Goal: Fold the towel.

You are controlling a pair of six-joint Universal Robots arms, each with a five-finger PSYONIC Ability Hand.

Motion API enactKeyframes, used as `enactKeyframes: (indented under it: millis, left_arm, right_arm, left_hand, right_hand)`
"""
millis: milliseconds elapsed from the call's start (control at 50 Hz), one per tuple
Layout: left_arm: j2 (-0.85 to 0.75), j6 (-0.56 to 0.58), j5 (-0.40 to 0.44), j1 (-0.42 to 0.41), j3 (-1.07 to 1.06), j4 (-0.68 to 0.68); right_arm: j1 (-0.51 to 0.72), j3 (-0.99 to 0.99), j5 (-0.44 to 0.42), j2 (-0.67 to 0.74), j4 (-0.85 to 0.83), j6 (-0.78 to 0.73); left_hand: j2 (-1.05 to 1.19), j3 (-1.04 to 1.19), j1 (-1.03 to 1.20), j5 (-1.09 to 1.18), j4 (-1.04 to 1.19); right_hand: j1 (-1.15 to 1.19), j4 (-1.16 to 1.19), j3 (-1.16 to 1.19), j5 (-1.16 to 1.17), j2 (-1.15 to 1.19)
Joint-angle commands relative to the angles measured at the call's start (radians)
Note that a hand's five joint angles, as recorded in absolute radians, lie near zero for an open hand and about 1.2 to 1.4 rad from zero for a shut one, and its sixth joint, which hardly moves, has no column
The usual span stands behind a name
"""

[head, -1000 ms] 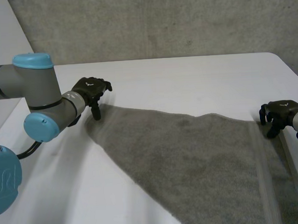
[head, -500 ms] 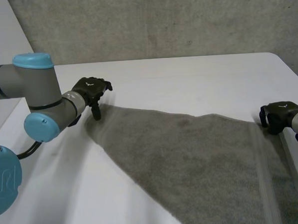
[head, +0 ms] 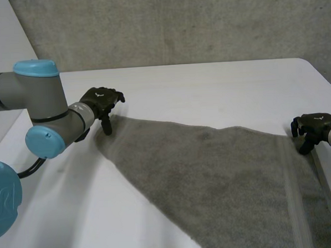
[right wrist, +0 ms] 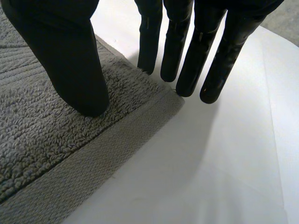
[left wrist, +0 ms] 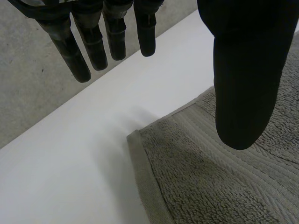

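Towel (head: 224, 182): grey terry cloth, spread flat on white table (head: 208, 83); stretched from a far corner at the left side across to the right side and down to the near edge of the head view; finished with a flat woven hem band (head: 294, 200) along the right end. Left hand (head: 100, 99): located at the far left corner of the towel, at the end of left arm (head: 45, 102); open, with fingers (left wrist: 93, 44) straight and set well apart from thumb (left wrist: 243, 79); nothing held. As seen in left wrist view: fingers extended beyond the corner over bare table, thumb hanging over the cloth just inside the corner; thumb-to-cloth contact not determinable. Right hand (head: 316, 126): located at the far right corner of the towel; open, with nothing clamped. As seen in right wrist view: thumb (right wrist: 70, 60) tip down on the pile just inside the hem band; fingers (right wrist: 191, 60) straight, tips at the towel's edge close to the corner, on or just above the table; cloth flat between thumb and fingers. Concrete floor beyond the table.
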Motion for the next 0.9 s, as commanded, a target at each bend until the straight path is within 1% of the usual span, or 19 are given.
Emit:
enactKeyframes:
  millis: [20,40,180,260,280,380,500,540,620,660,680,700,720,760,780,820,900]
  left_arm:
    - [-0.002,0.000,0.000,0.000,-0.004,0.000]
    - [-0.002,0.000,0.000,0.000,-0.004,0.000]
    - [-0.002,0.000,0.000,0.000,-0.004,0.002]
    - [-0.002,-0.002,-0.001,-0.003,-0.004,0.005]
    - [-0.002,-0.002,-0.001,-0.003,-0.004,0.005]
    - [-0.002,-0.003,-0.001,-0.011,-0.003,0.006]
    - [-0.006,-0.003,0.000,-0.017,-0.003,0.009]
    - [-0.010,-0.003,0.000,-0.018,0.002,0.009]
    - [-0.015,-0.003,0.000,-0.021,0.008,0.011]
    - [-0.018,-0.005,0.002,-0.026,0.011,0.021]
    - [-0.018,-0.005,0.002,-0.026,0.011,0.022]
    - [-0.024,-0.008,0.002,-0.026,0.011,0.037]
    - [-0.024,-0.008,0.002,-0.026,0.011,0.037]
    - [-0.051,-0.011,0.002,-0.029,0.012,0.055]
    - [-0.052,-0.011,0.002,-0.029,0.012,0.055]
    - [-0.082,-0.006,0.011,-0.037,0.028,0.058]
    - [-0.119,-0.005,0.019,-0.040,0.060,0.058]
  right_arm:
    - [0.000,-0.011,0.001,0.016,-0.002,0.000]
    - [0.000,-0.012,0.000,0.014,-0.005,0.000]
    - [0.006,-0.011,-0.010,-0.026,-0.029,0.009]
    - [0.011,0.009,-0.031,-0.108,-0.038,0.019]
    - [0.011,0.009,-0.031,-0.109,-0.038,0.019]
    - [0.011,0.044,-0.069,-0.193,-0.038,0.068]
    - [0.023,0.077,-0.109,-0.253,-0.031,0.083]
    - [0.040,0.098,-0.134,-0.291,-0.022,0.088]
    - [0.048,0.117,-0.152,-0.329,0.000,0.088]
    - [0.051,0.136,-0.186,-0.368,0.033,0.088]
    - [0.051,0.137,-0.186,-0.368,0.034,0.088]
    - [0.055,0.144,-0.210,-0.395,0.052,0.088]
    - [0.055,0.144,-0.211,-0.395,0.052,0.088]
    - [0.055,0.164,-0.270,-0.464,0.099,0.088]
    - [0.055,0.164,-0.270,-0.464,0.100,0.088]
    - [0.055,0.189,-0.321,-0.527,0.130,0.088]
    - [0.055,0.215,-0.343,-0.578,0.135,0.086]
  left_hand:
    - [0.033,0.032,0.030,0.035,0.034]
    - [0.033,0.032,0.030,0.035,0.033]
    - [0.027,0.026,0.024,0.029,0.028]
    - [0.024,0.023,0.022,0.026,0.025]
    - [0.024,0.023,0.021,0.026,0.025]
    - [0.024,0.023,0.021,0.026,0.025]
    - [0.021,0.020,0.019,0.023,0.022]
    - [-0.017,-0.018,-0.019,-0.015,-0.016]
    - [-0.058,-0.059,-0.061,-0.056,-0.058]
    - [-0.073,-0.073,-0.075,-0.071,-0.072]
    - [-0.073,-0.073,-0.075,-0.071,-0.072]
    - [-0.079,-0.079,-0.081,-0.077,-0.078]
    - [-0.079,-0.079,-0.081,-0.077,-0.078]
    - [-0.079,-0.079,-0.081,-0.077,-0.078]
    - [-0.079,-0.079,-0.081,-0.077,-0.078]
    - [-0.070,-0.071,-0.073,-0.068,-0.069]
    - [-0.014,-0.015,-0.017,-0.012,-0.013]
  right_hand:
    - [0.608,0.520,0.517,0.514,0.494]
    - [0.824,0.736,0.733,0.730,0.710]
    - [0.827,0.738,0.735,0.733,0.712]
    - [0.827,0.738,0.735,0.733,0.712]
    - [0.827,0.738,0.735,0.733,0.712]
    - [0.827,0.738,0.735,0.733,0.712]
    - [0.827,0.738,0.735,0.733,0.712]
    - [0.827,0.738,0.735,0.733,0.712]
    - [0.827,0.738,0.735,0.733,0.712]
    - [0.827,0.738,0.735,0.733,0.712]
    - [0.827,0.738,0.735,0.733,0.712]
    - [0.827,0.738,0.735,0.733,0.712]
    - [0.827,0.738,0.735,0.733,0.712]
    - [0.827,0.738,0.735,0.733,0.712]
    - [0.827,0.738,0.735,0.733,0.712]
    - [0.827,0.738,0.735,0.733,0.712]
    - [0.827,0.738,0.735,0.733,0.712]
